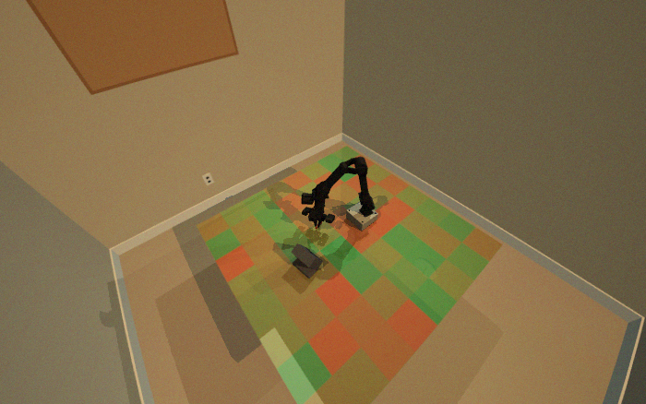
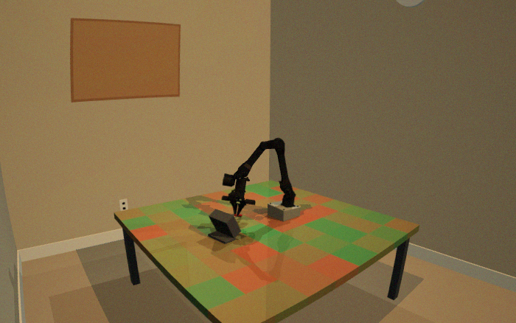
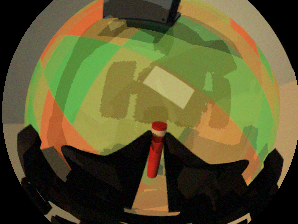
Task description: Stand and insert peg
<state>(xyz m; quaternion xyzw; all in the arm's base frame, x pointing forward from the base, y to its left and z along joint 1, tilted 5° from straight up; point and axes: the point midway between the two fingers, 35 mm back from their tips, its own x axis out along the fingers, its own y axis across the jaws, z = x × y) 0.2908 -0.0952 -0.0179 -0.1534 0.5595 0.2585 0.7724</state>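
My gripper [image 1: 317,224] [image 2: 237,214] [image 3: 157,135] is shut on the red peg [image 3: 153,162] [image 2: 238,215] and holds it above the table [image 1: 338,342] [image 2: 266,278]. In the wrist view, the peg's white band and red end stick out just past the fingertips, towards the top of the picture. The rest of the peg shows between the fingers, down to its plain end. Its exact tilt is hard to tell. The dark sloped panel [image 1: 306,256] [image 2: 225,223] [image 3: 140,11] stands beyond the gripper, away from the arm's base. Its hole does not show in any view.
The arm's pale base block [image 1: 358,218] [image 2: 282,212] stands on the table behind the gripper. The arm arches from it. In the exterior view, the panel stands close to the gripper, a little to the left and nearer the camera. Shadows of the arm fall across the tabletop.
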